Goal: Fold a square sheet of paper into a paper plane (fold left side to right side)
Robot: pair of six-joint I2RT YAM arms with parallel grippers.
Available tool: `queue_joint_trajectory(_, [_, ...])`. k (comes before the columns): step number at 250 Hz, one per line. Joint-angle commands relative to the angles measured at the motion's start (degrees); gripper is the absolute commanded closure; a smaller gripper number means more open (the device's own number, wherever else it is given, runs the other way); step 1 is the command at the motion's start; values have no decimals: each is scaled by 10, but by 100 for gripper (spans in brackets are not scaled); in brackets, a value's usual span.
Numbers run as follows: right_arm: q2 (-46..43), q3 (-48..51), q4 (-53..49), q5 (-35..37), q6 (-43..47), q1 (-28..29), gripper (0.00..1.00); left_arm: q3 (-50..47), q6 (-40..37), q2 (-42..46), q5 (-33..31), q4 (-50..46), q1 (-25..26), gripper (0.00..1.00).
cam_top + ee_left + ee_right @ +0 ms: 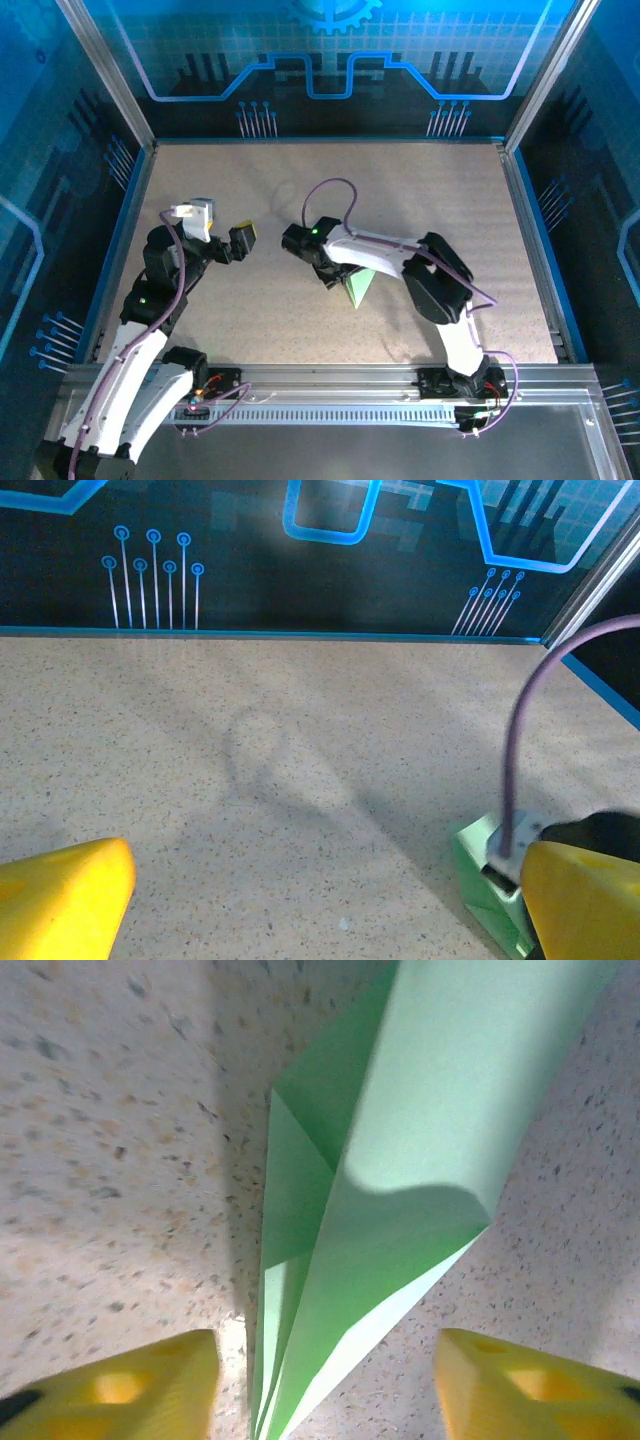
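The right gripper (pixel 325 1350) has its yellow fingers (pixel 130 1385) apart. The paper plane (pixel 420 1110) lies flat on the table (pixel 100 1110) between them, and no finger touches it. The left gripper (pixel 328 870) is wide open and holds nothing. The plane is off to its right.

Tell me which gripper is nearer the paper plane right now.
Right. The right gripper hangs just above the paper plane, open, with a finger on either side. The left gripper, also open, sits well off to its left.
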State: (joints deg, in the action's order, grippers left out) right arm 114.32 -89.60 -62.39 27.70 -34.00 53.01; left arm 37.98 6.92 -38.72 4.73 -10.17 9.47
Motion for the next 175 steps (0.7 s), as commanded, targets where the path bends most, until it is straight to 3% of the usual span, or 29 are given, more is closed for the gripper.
queue_joint_trajectory(1, [-72, 29, 50, -43, -2, -21, 31, -7, -7, -1, 4, 15, -5, 0])
queue_joint_trajectory(81, [-266, 186, 208, -97, -7, -68, 0, -5, -2, -11, 13, 15, -5, 0])
queue_joint_trajectory(129, [-382, 331, 340, -150, -61, -129, 1, -1, 2, -22, 19, 10, -5, 0])
queue_joint_trajectory(175, [-452, 427, 397, -188, -101, -180, 1, 8, 15, -38, 51, 6, -5, 0])
